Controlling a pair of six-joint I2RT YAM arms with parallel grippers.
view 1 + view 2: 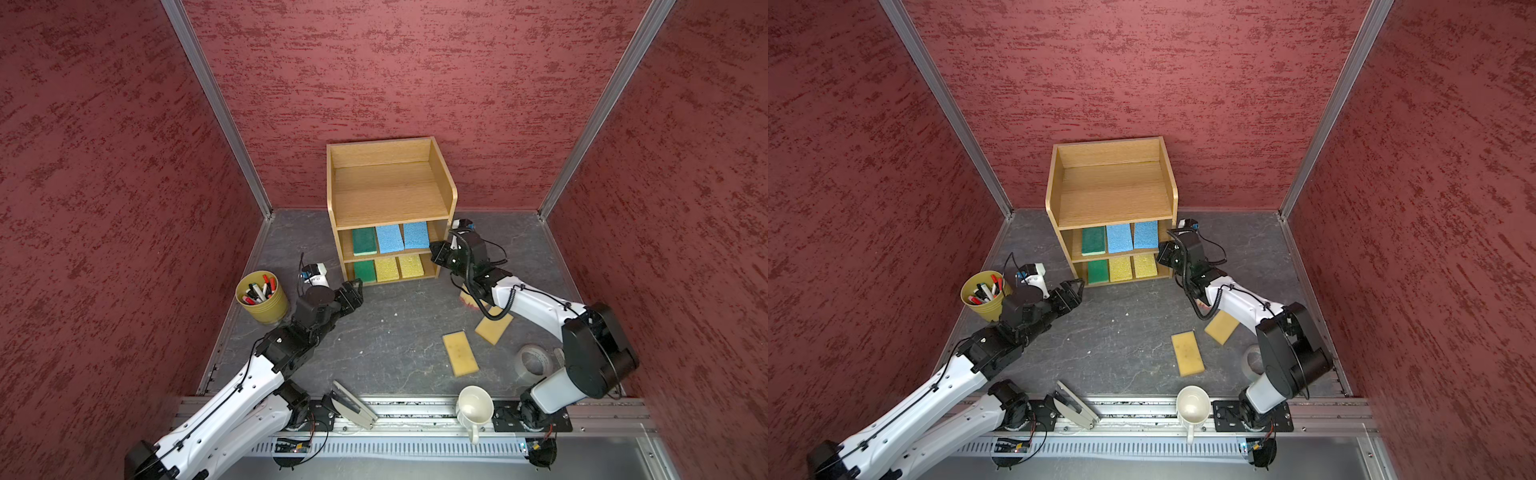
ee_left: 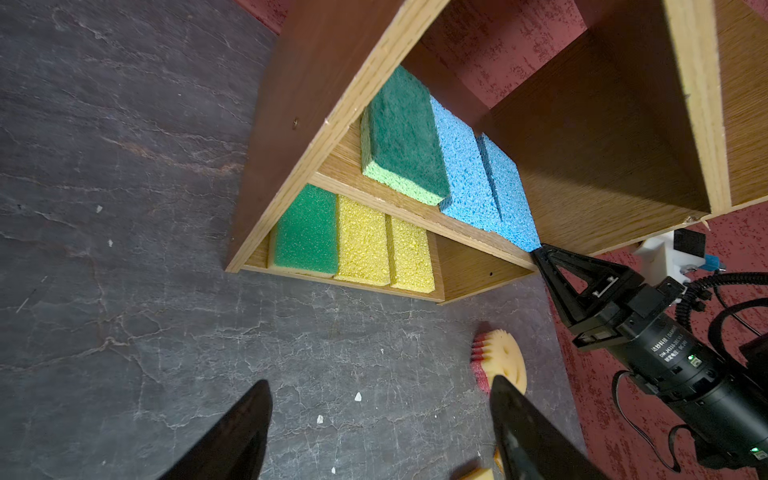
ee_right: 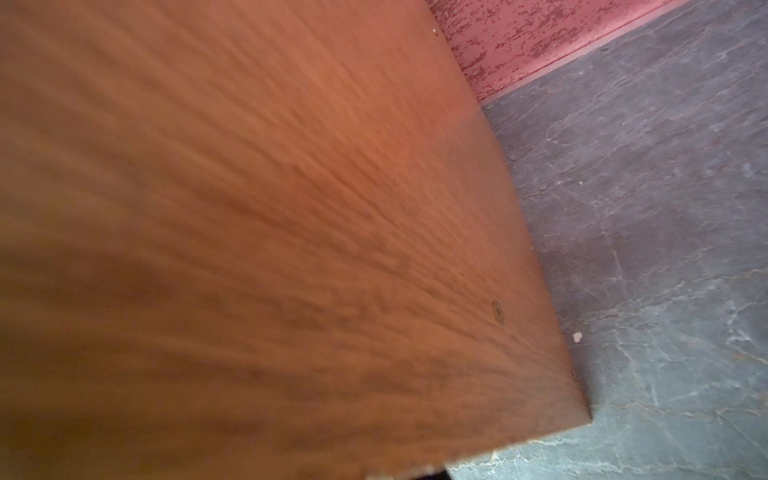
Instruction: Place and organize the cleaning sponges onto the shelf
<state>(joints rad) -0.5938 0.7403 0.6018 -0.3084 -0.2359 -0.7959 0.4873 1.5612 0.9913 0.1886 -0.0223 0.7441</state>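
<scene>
The wooden shelf (image 1: 390,195) stands at the back, its top tier bare. The middle tier holds a dark green sponge (image 1: 364,241) and two blue sponges (image 1: 389,238) (image 1: 415,235). The bottom tier holds a green sponge (image 1: 365,270) and two yellow sponges (image 1: 386,269) (image 1: 411,266). Two tan sponges (image 1: 460,354) (image 1: 493,326) lie on the floor. The round smiley sponge (image 2: 505,357) lies half under my right arm. My left gripper (image 2: 380,384) is open and empty, raised near the shelf's front left corner. My right gripper (image 2: 540,252) has its tip at the right blue sponge's front corner; its jaws are nearly closed.
A yellow cup of pens (image 1: 262,297) stands left of the left arm. A tape roll (image 1: 534,361), a white mug (image 1: 473,409) and a grey clip-like tool (image 1: 353,405) sit near the front rail. The shelf's side panel (image 3: 249,208) fills the right wrist view.
</scene>
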